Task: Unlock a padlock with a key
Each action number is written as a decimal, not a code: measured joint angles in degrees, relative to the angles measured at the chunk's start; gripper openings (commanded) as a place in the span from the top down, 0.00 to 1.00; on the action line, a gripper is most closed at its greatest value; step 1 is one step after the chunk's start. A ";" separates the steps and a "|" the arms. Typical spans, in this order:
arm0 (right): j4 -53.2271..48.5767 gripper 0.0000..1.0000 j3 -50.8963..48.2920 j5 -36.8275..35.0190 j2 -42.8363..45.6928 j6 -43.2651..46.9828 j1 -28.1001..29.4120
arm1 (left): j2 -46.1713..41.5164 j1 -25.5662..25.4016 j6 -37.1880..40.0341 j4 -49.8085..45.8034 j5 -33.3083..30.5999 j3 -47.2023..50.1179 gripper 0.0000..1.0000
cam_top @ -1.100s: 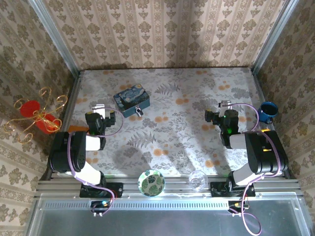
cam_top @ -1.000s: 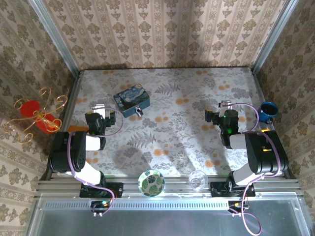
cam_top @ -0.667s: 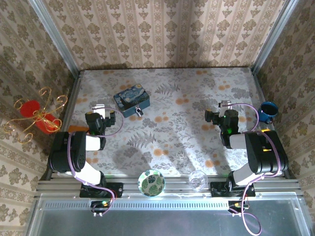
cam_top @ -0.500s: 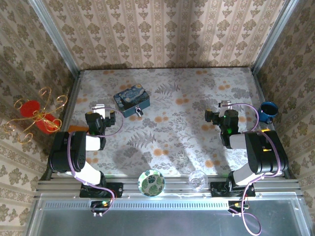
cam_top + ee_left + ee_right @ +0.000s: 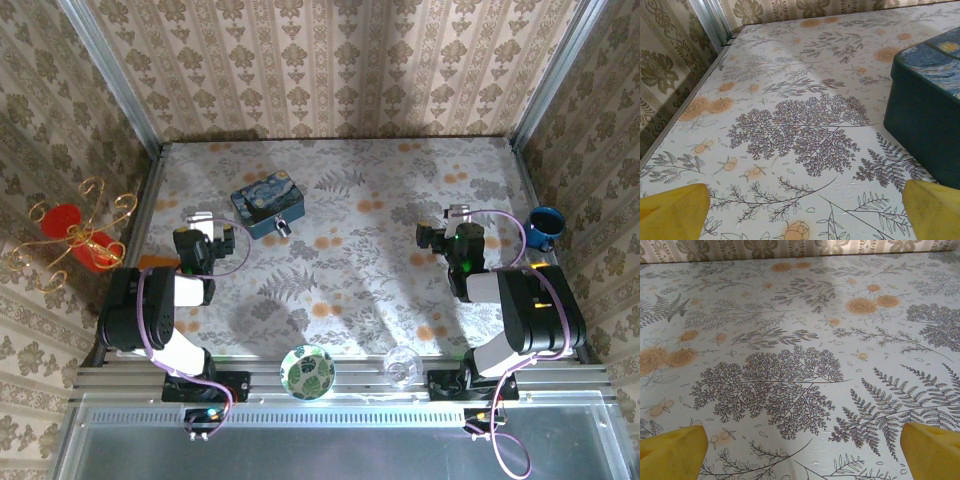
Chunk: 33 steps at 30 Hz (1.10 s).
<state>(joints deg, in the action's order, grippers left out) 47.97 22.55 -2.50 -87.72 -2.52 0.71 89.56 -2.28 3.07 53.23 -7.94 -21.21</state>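
A tiny dark-and-silver padlock (image 5: 283, 225) hangs at the middle of the front side of the blue starry-night tin (image 5: 267, 205) on the floral table. The key is out of view. My left gripper (image 5: 206, 228) is held above the table to the left of the tin, open, with its yellow fingertips (image 5: 675, 207) wide apart and nothing between them. The tin's dark side (image 5: 927, 115) fills the right of the left wrist view. My right gripper (image 5: 447, 226) sits at the table's right side, open, with bare tablecloth between its yellow fingertips (image 5: 672, 450).
A blue mug (image 5: 545, 225) stands at the right edge. A leaf-patterned bowl (image 5: 307, 371) and a clear glass bowl (image 5: 402, 365) sit on the near rail. A red and gold wire holder (image 5: 70, 235) hangs outside the left wall. Metal frame posts bound the table.
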 measured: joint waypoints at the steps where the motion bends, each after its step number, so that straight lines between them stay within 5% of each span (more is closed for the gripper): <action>1: 0.00 0.00 0.00 0.00 0.00 -0.02 0.00 | 0.00 0.00 0.00 0.00 0.00 0.00 0.00; 17: -3.45 0.00 1.55 -0.09 0.48 -0.04 0.02 | 0.00 0.42 0.00 -0.04 1.36 0.00 0.00; 23: -15.69 0.00 6.51 -3.45 7.58 -2.21 0.02 | -3.26 1.27 -0.48 -2.97 1.31 0.00 0.00; 33: -53.00 0.01 18.51 -17.40 18.71 -19.74 5.79 | -30.34 0.48 -9.79 -22.25 -2.58 -2.08 0.00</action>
<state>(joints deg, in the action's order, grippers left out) -5.04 41.06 -19.90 -69.01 -22.26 6.50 59.22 -1.80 -6.72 30.98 -10.52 -23.29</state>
